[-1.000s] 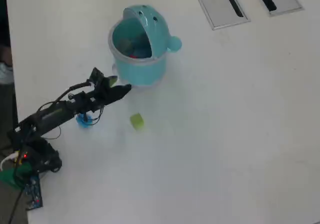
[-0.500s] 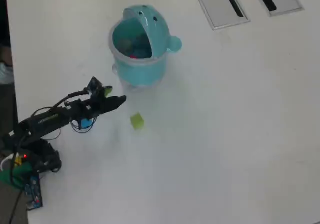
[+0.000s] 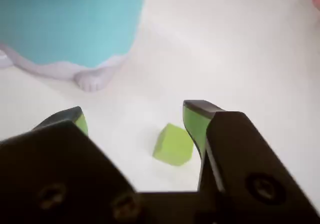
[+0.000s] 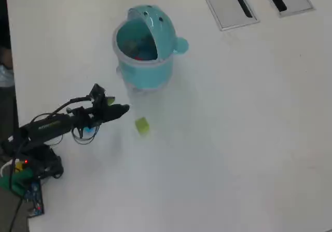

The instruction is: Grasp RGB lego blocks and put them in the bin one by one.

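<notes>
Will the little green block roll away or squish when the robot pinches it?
The small yellow-green plastic cube has flat faces, so it probably slides rather than rolls. It looks hard, likely not squishy. The open gripper could nudge something so small sideways.

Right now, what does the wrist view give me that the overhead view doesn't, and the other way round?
Only the wrist view shows the gripper jaws clearly spread, green pads facing in, with the yellow-green block on the table just ahead of the gap, not yet between them.

Only the overhead view shows the bin with its lid tipped back, something red inside, a blue item under the arm, and two slotted grey panels at the top.

Both show the block loose on the white table and the turquoise bin beyond it.
</notes>
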Robot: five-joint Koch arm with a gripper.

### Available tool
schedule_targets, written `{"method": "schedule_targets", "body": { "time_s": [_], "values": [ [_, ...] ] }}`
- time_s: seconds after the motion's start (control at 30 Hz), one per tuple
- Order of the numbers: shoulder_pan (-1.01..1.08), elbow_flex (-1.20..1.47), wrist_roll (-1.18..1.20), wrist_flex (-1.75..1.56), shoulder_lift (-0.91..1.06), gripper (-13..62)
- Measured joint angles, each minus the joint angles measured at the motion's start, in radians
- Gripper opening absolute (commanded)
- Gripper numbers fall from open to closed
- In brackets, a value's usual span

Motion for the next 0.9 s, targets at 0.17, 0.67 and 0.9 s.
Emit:
{"method": "schedule_targets", "body": {
  "time_s": [0.17,0.67,0.9],
  "values": [
    [-0.009,0.035,-0.021,0.000,0.000,34.6],
    [-0.048,0.034,-0.020,-0.055,-0.127,35.9],
    [0.006,0.032,-0.020,-0.055,-0.161,35.9]
  ]
}}
